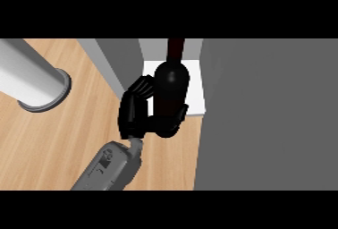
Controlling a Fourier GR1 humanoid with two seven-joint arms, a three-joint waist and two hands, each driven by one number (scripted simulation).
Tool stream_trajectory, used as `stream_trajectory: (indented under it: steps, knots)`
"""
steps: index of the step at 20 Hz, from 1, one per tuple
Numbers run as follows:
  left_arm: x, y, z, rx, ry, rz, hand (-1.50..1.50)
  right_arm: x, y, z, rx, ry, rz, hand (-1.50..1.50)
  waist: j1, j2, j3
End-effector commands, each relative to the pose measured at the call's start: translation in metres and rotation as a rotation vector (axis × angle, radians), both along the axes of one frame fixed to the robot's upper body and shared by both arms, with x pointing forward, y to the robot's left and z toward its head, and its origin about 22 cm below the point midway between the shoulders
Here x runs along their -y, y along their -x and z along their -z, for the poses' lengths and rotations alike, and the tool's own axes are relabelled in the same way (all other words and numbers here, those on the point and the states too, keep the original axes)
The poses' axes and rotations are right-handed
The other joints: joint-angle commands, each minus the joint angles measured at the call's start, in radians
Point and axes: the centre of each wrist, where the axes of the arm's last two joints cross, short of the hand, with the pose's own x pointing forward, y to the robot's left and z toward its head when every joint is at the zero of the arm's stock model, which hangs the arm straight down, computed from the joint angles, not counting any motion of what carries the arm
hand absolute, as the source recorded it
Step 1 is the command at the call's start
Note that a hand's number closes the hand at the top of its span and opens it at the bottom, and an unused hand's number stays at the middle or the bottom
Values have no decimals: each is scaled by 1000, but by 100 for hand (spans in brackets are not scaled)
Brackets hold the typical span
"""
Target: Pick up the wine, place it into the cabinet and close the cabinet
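Left hand (135, 114) curled round the wine bottle (173, 85) — fingers on its left, thumb at the near side | bottle at the mouth of the cabinet (196, 96), over its white floor | step: placing | next, I judge: ease it further in, set down, let go — then shut the cabinet

The neck of the bottle (173, 85) runs off the upper edge, and the left hand (135, 112) curled round it leaves its base showing. A grey panel (271, 116) covers the right side of the white shelf (196, 96).
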Motion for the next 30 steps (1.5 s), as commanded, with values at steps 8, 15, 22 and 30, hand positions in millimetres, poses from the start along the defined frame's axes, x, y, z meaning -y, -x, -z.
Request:
stream_trajectory:
  steps: [8,15,22,30]
  knots:
    - [11,-10,53,-68,-65,-37,150,6,34,-32,56,-71,-67,-150,-4,3,-1]
    - [18,-10,73,-84,-54,-39,150,8,37,-22,36,-73,-83,-150,-13,2,0]
    - [0,-37,81,-119,15,-69,150,11,44,-25,37,-71,-82,-150,-12,4,-1]
    - [11,-75,50,-135,17,-83,150,5,38,-24,36,-69,-81,-150,-15,5,-1]
